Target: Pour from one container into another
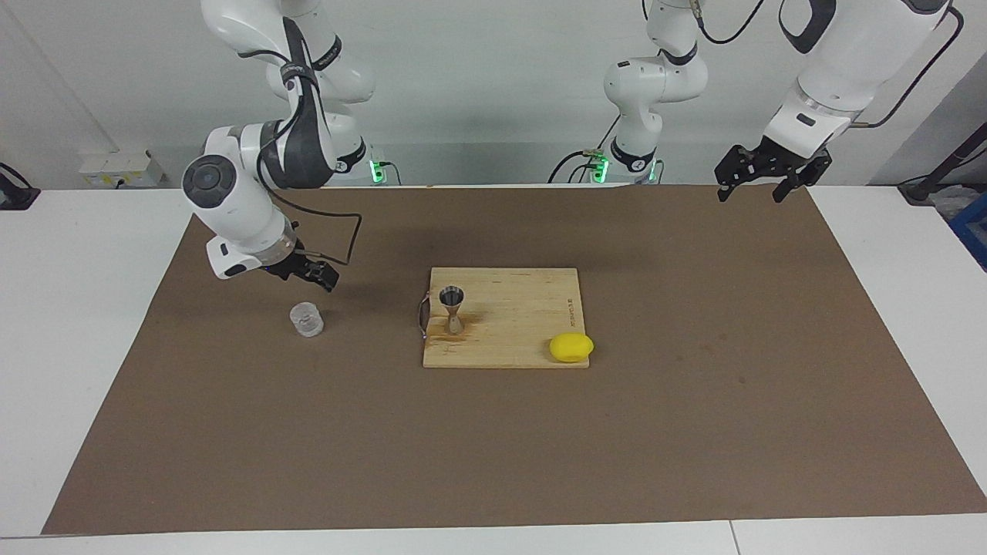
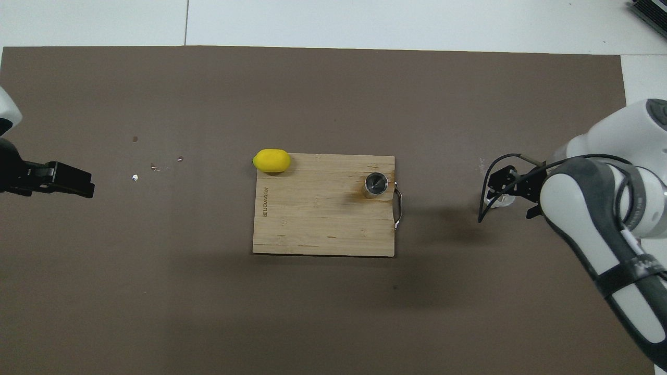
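Hovering empty and spread above the glass cup (image 1: 307,319), the right gripper (image 1: 308,272) risks toppling it descending off-centre. Left gripper (image 1: 763,176) waits, spread.

one glass cup (image 1: 307,319), one jigger (image 1: 452,308), one lemon (image 1: 570,348), one board (image 1: 524,308)

A white table (image 1: 69,324) fills the scene, and across most of its top lies a big brown mat (image 1: 694,432), flat and matte, with a few pale specks (image 2: 153,169) toward the left arm's end. A seam (image 2: 186,23) runs through the white tabletop. A plain pale grey wall (image 1: 493,100) stands at the robots' end, evenly lit, soft shadows pooling on the mat.
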{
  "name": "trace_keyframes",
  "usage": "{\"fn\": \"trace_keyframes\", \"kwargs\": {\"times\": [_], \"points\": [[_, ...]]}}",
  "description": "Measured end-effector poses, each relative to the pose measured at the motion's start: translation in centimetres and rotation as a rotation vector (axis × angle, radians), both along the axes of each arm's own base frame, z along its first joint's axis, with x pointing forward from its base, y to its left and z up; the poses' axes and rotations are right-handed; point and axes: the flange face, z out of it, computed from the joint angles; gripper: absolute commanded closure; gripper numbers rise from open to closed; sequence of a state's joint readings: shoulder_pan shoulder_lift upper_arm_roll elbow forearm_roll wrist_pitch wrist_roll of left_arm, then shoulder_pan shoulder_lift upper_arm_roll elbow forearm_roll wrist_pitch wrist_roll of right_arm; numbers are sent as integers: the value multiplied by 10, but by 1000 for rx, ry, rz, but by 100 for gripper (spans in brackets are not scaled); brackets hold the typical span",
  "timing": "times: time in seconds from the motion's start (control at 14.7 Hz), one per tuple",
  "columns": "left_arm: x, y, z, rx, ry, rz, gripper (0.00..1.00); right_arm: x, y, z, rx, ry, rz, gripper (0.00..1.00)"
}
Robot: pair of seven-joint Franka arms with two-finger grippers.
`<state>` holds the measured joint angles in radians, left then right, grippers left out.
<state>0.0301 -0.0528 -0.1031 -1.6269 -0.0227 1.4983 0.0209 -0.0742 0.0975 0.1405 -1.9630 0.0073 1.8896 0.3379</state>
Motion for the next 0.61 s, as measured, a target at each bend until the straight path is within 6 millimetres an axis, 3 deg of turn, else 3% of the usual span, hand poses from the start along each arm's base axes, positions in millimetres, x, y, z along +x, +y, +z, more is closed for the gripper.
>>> {"fn": "trace_keyframes", "kwargs": {"times": [0.27,0.61], "points": [[0,0,0,0,0,0,0,4,20,60,-43,-120,82,0],[0,0,0,0,0,0,0,9,24,139,-48,-224,91,0]]}}
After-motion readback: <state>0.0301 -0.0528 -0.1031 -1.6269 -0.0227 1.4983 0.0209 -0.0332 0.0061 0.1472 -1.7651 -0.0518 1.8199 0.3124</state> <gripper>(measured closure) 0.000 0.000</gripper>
